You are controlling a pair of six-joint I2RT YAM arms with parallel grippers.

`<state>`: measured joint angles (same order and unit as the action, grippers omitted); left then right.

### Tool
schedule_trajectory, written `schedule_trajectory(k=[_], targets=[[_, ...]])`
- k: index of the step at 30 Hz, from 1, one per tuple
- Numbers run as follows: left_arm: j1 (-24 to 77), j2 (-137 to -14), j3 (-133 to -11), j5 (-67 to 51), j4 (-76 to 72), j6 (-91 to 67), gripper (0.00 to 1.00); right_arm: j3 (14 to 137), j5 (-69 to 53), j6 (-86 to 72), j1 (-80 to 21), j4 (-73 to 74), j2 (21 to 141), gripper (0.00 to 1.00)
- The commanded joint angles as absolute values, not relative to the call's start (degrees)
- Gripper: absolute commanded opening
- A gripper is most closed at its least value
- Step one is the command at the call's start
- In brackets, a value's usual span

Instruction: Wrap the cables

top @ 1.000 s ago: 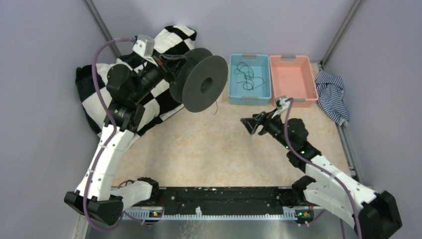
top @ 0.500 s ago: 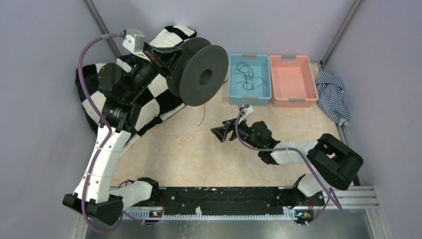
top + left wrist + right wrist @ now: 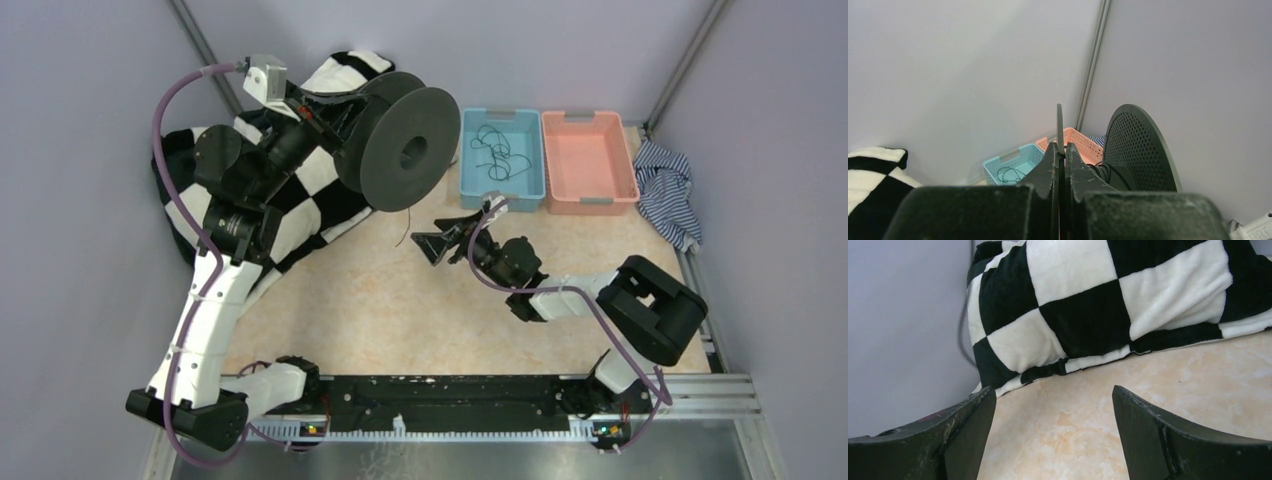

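Black right gripper (image 3: 423,250) nearer spool (image 3: 398,178), jaws wider.

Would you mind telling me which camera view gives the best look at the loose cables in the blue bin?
The top external view: it looks down on the cables tangled in the blue bin. The left wrist view catches them small and distant; the right wrist view shows none.

The spool (image 3: 410,150) is looking like matt dark plastic, one disc perforated. Left of it, the checked blanket (image 3: 1088,315) is showing a soft fleecy nap. Right of it, the blue bin (image 3: 500,203) and pink bin (image 3: 590,155) are looking like smooth plastic, with the cables (image 3: 492,152) in the blue one looking matt black.
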<state>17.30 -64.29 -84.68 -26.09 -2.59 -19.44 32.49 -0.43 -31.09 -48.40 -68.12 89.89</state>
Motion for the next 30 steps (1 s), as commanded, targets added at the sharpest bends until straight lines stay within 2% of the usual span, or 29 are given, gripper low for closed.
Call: schedule_trajectory(k=[1, 17, 30], targets=[[17.14, -63.99, -87.9, -25.73, -8.26, -20.31, 0.0, 35.73, 0.83, -31.55, -49.26, -72.73, 92.17, 0.86], [17.13, -63.45, -87.93, -25.92, -8.08, -19.8, 0.0, 37.89, -1.4, -33.79, -49.57, -75.27, 94.34, 0.85], [17.14, -63.14, -87.89, -25.43, -7.89, -19.16, 0.0, 30.93, 1.88, -32.78, -49.57, -74.33, 89.03, 0.85]])
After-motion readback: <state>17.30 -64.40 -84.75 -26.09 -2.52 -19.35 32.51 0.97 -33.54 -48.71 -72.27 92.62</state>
